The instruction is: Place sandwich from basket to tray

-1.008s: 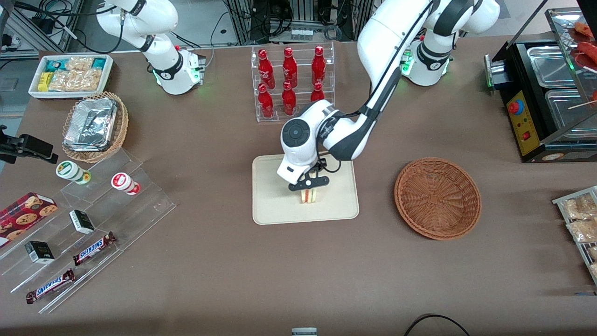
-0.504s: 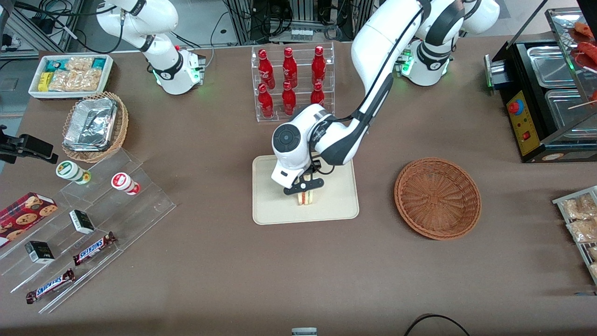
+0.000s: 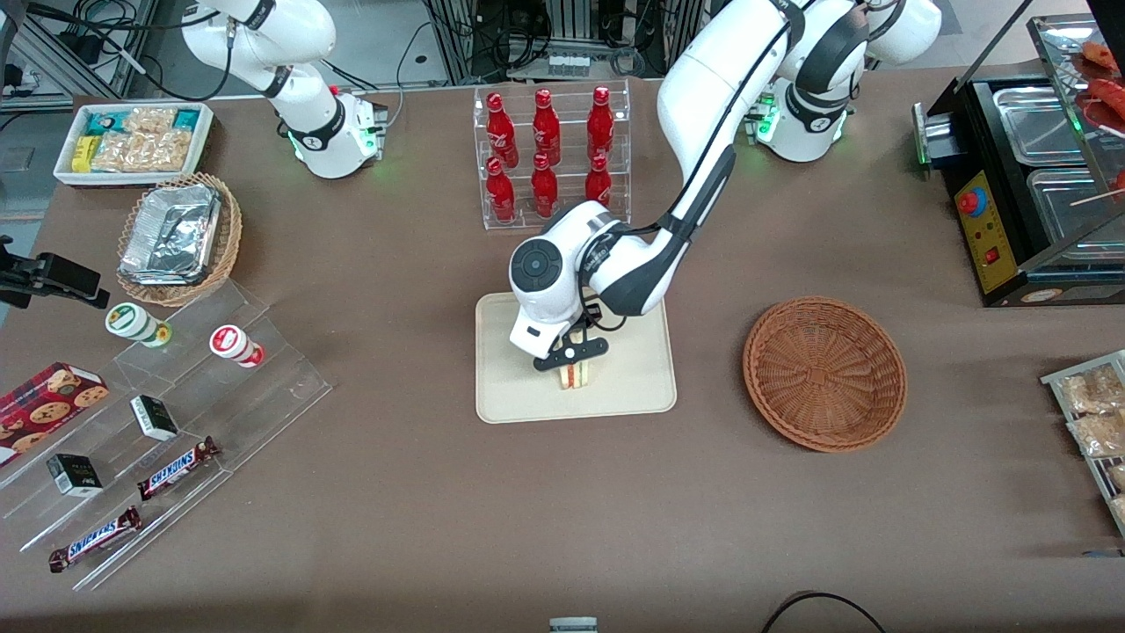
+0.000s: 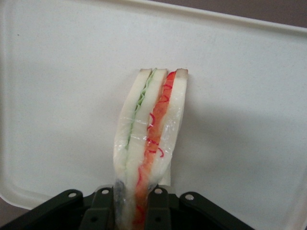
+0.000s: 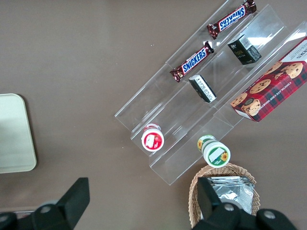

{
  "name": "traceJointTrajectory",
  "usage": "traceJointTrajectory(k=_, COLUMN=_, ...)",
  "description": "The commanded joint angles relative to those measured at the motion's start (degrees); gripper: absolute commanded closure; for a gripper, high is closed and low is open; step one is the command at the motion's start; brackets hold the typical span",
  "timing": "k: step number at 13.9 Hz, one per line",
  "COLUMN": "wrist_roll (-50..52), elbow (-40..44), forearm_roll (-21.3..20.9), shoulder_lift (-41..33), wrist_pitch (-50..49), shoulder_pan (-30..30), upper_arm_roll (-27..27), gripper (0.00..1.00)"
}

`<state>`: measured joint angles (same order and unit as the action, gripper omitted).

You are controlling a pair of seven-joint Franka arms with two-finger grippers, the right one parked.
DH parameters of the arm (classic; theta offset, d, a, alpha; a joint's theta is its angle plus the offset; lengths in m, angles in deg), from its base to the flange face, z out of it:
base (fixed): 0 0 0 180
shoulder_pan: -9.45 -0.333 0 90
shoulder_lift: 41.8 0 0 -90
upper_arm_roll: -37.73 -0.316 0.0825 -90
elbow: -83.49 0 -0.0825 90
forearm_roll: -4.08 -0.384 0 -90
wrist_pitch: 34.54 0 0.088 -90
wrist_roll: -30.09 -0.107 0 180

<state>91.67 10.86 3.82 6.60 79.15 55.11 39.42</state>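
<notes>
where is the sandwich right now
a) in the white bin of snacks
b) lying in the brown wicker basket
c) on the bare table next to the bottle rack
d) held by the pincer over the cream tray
d: the pincer is shut on the sandwich above the tray; the left wrist view shows the wedge clamped with tray surface under it, and the basket holds nothing.

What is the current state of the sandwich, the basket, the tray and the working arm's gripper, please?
sandwich: standing on edge over the tray, clamped between the fingers.
basket: holds nothing, sits toward the working arm's end of the table.
tray: flat on the table, sandwich over it.
gripper: shut on the sandwich, low over the tray.
</notes>
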Motion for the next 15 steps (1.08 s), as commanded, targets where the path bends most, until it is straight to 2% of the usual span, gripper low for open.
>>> traceJointTrajectory(k=1, wrist_roll=0.91, elbow=2.49, forearm_roll=-0.26, shoulder_lift=0.21, wrist_pitch=-1.89, shoulder_pan=0.75, upper_arm_roll=-0.73, gripper=0.00)
traceJointTrajectory(k=5, wrist_roll=0.73, elbow=4.77, forearm_roll=0.00, shoulder_lift=-0.85, wrist_pitch=-4.43, shoulder_pan=0.66, upper_arm_roll=-0.73, gripper=0.00)
traceJointTrajectory(k=10, wrist_roll=0.11, elbow=4.86, forearm_roll=-0.44, shoulder_lift=-6.11, wrist_pitch=-7.51, shoulder_pan=0.40, upper_arm_roll=-0.81, gripper=0.00)
traceJointTrajectory(k=15, wrist_roll=-8.85, elbow=4.25, forearm_roll=-0.61, shoulder_lift=-11.04, wrist_pitch=-14.18, shoulder_pan=-3.36, upper_arm_roll=-0.99, gripper=0.00)
